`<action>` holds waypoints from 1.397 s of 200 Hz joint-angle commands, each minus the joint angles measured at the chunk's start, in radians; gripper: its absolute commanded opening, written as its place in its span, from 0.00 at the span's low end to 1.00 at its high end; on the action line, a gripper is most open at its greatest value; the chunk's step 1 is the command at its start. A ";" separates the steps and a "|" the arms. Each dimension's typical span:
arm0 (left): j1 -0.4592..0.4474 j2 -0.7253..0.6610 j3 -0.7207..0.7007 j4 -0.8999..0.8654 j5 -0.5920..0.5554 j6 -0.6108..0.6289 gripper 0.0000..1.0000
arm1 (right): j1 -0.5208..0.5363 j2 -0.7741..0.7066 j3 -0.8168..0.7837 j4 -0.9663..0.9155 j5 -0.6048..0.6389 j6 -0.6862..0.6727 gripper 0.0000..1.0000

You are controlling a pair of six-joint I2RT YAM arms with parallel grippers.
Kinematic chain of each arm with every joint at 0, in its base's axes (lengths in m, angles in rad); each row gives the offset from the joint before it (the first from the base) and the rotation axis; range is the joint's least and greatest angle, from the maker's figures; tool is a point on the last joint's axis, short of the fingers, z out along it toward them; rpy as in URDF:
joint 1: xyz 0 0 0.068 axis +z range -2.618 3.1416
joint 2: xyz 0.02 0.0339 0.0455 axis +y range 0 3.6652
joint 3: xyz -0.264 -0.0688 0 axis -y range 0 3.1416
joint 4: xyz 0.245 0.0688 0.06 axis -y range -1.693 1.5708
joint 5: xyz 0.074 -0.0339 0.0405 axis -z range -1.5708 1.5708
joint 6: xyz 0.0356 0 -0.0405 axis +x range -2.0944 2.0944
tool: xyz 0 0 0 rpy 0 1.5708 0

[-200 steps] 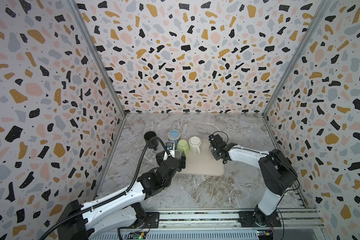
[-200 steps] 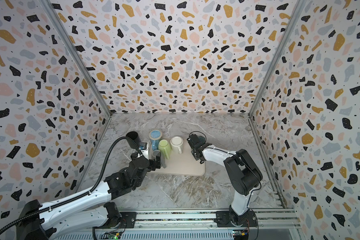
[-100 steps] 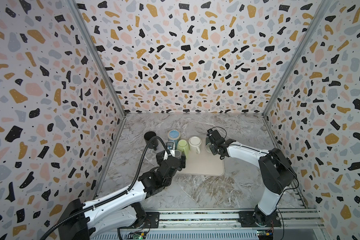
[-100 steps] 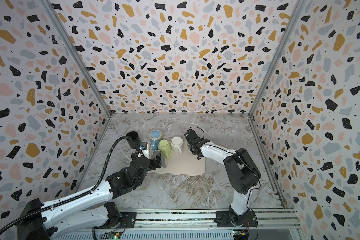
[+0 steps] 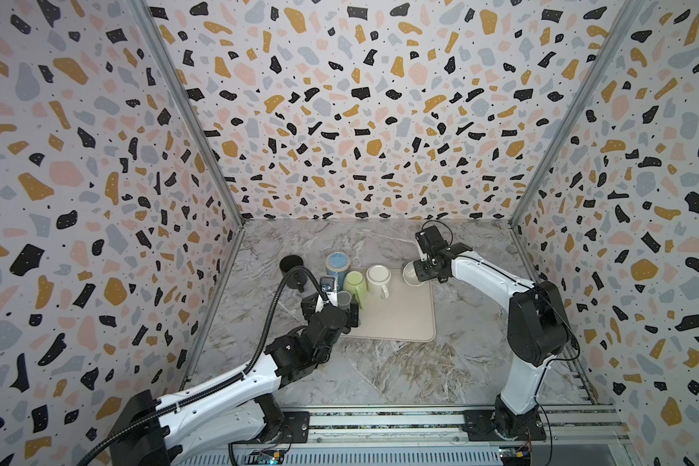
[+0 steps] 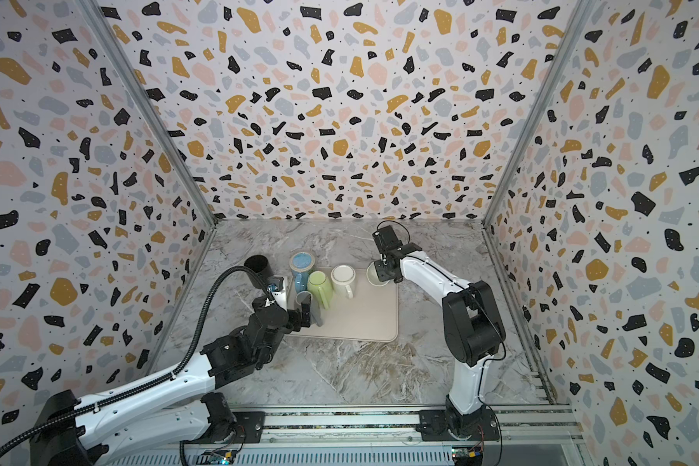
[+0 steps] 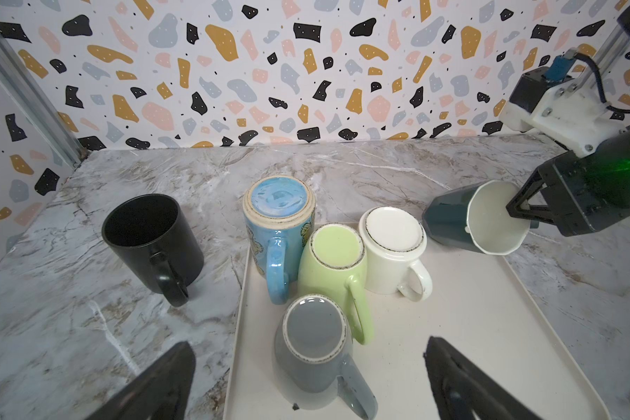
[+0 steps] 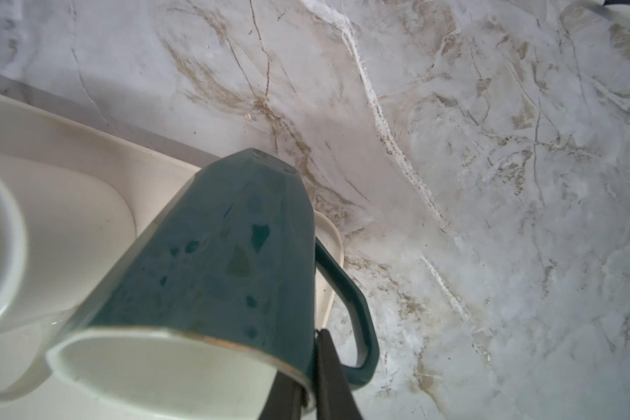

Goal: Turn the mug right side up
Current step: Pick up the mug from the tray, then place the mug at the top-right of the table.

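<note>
Our right claw (image 8: 311, 363) pinches the rim of the tilted teal mug (image 5: 411, 275) (image 6: 373, 276), right of centre in both top views. Our left claw (image 7: 308, 347) is open and empty above the upside-down grey mug (image 7: 315, 327).

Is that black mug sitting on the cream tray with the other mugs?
No, the black mug stands upright on the marble tabletop, just beside the tray rather than on it.

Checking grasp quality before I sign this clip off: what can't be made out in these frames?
- Outside of the teal mug, in both top views: hidden by the right end effector.
- Part of the grey mug, in both top views: behind the left end effector.
- Most of the white mug, right wrist view: cut by the frame edge.
- Whether the teal mug touches the tray: hidden under it.
</note>
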 commanded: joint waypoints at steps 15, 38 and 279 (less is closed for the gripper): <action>0.007 -0.027 -0.011 0.038 0.012 0.002 1.00 | -0.076 0.006 0.128 -0.060 -0.086 0.015 0.00; 0.005 -0.042 -0.012 0.037 0.021 0.002 1.00 | -0.141 0.039 0.195 -0.099 -0.129 0.004 0.00; 0.006 -0.137 -0.042 0.041 0.103 0.018 1.00 | -0.397 0.314 0.709 -0.568 -0.179 -0.060 0.00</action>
